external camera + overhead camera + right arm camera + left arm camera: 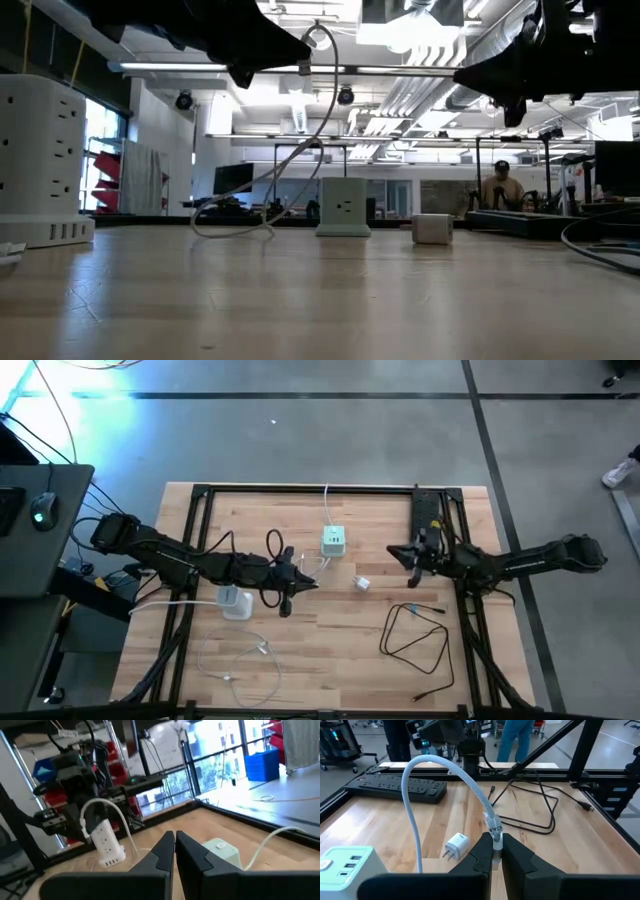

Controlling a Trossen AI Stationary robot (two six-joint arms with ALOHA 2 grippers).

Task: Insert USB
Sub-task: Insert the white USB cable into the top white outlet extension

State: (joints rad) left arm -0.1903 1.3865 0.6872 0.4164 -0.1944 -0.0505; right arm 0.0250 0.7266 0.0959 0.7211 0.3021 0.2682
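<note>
Left end effector (496,851) grips the white USB cable (440,767); next, the right gripper comes over to take the cable from it

We see the table (340,650) evenly lit from above, shadows under the arms faint. A blue-white glare flares on the floor in the high view's far left corner. In the low view ceiling lights (400,30) blow out, leaving both arms silhouetted. Windows (235,755) overexpose the right wrist view, whose background blurs.
</note>
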